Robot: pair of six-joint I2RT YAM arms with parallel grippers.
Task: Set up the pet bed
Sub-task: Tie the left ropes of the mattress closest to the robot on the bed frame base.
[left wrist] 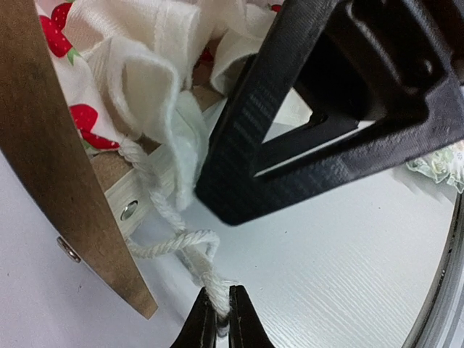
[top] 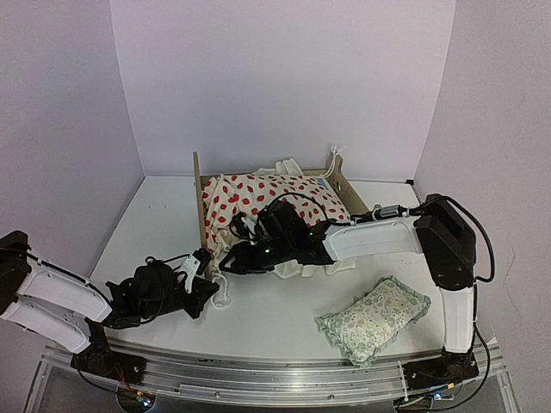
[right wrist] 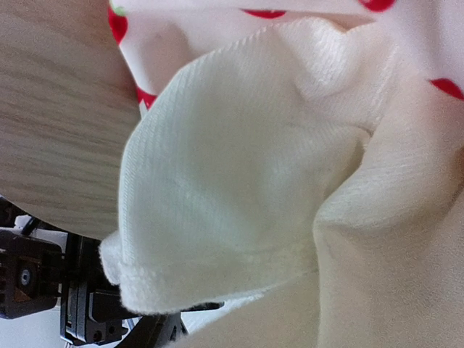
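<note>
- Bed [left wrist: 43,145]: light wood, fine straight grain, matt.
- Rivets [left wrist: 129,210]: bright metal, glossy.
- Cushion [top: 258,196]: cream woven cloth printed with red dots, matt.
- Frill [right wrist: 239,181]: off-white ribbed cloth, soft, stitched hem.
- Cord [left wrist: 170,243]: white twisted yarn, fuzzy.
- Pillow [top: 374,318]: floral-print cloth with a crinkled frilled edge.
- Table [left wrist: 341,275]: white, matt, faint linear texture.
- Left gripper [left wrist: 217,319]: black plastic, smooth, slight sheen.
- Right gripper [top: 232,260]: black plastic, finely ridged layers, matt.
- Arm shells [top: 379,237]: white plastic, smooth, semi-gloss.
- Rail [top: 275,374]: bare metal, shiny.
</note>
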